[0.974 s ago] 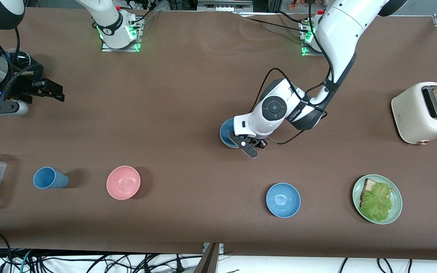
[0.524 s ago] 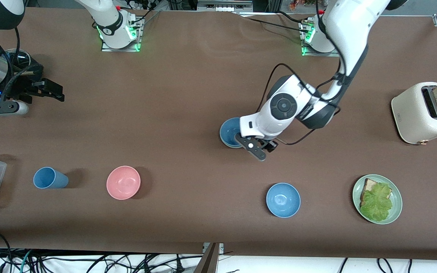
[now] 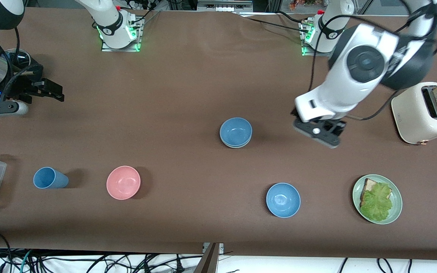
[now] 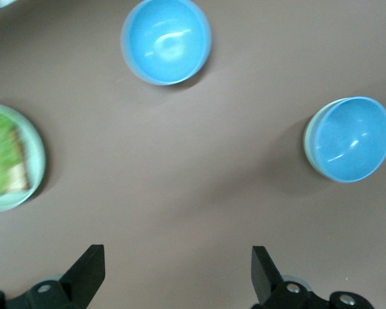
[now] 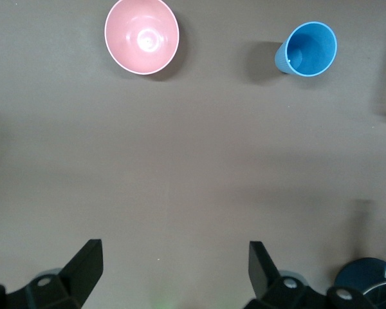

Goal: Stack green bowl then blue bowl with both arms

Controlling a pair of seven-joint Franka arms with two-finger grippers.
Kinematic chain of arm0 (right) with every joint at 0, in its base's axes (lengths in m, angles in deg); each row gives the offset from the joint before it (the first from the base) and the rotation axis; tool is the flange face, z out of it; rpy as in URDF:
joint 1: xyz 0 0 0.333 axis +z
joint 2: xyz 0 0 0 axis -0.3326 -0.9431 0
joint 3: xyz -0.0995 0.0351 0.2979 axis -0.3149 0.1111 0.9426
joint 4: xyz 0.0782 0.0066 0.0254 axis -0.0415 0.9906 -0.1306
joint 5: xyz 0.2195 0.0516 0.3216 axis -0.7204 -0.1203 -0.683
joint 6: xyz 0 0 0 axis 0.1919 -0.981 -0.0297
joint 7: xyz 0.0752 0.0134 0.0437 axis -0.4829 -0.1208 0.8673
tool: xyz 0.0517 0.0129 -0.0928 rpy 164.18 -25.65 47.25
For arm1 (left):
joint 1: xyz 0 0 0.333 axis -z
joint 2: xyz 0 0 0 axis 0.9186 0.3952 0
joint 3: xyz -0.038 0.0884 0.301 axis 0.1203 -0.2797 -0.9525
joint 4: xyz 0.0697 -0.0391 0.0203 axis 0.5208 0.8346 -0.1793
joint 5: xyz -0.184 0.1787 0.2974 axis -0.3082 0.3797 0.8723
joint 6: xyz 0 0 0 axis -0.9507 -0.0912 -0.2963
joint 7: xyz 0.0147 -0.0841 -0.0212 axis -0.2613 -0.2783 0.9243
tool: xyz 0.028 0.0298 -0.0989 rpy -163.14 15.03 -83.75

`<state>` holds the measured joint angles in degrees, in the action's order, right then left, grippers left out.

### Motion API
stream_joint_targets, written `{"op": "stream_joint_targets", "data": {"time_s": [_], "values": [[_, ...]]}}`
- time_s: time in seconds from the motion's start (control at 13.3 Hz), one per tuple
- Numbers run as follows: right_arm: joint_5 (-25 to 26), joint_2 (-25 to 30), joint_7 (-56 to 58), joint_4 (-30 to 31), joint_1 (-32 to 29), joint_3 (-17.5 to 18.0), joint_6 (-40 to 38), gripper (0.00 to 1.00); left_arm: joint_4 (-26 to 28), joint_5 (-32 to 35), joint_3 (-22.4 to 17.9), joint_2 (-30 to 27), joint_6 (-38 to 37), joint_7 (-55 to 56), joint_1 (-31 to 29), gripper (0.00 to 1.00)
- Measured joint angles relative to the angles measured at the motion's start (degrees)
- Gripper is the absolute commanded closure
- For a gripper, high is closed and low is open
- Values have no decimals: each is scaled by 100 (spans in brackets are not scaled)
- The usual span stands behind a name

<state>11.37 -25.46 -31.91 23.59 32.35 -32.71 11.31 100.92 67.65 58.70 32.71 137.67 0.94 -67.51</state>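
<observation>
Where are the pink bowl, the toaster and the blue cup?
pink bowl (image 3: 123, 182), front view, middle of its inside.
toaster (image 3: 417, 115), front view, on its cream side wall.
blue cup (image 5: 311, 47), right wrist view, inside its open mouth.

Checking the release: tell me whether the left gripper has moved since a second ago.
Yes. The left gripper has left the stacked blue bowl and moved toward the toaster, open over bare table.

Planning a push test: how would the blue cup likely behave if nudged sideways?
The blue cup looks taller than wide and narrows toward its base, so a high nudge would probably tip it. Once down, its round tapered wall would likely roll in a curve. It seems empty, so probably light.
</observation>
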Motion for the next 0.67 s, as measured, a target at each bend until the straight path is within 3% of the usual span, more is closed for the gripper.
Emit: {"op": "stream_joint_targets", "data": {"time_s": [0.22,0.37,0.52,0.67], "values": [[0,0,0,0,0,-3,0,0,-576,0,-26,-114,-779,-9,-371,0],[0,0,0,0,0,-5,0,0,-703,0,-109,-114,-838,15,-508,0],[0,0,0,0,0,-6,0,0,-703,-173,-563,-177,-854,99,-450,0],[0,0,0,-1,0,-6,0,0,-526,-633,-1421,-383,-821,130,-96,0]]}}
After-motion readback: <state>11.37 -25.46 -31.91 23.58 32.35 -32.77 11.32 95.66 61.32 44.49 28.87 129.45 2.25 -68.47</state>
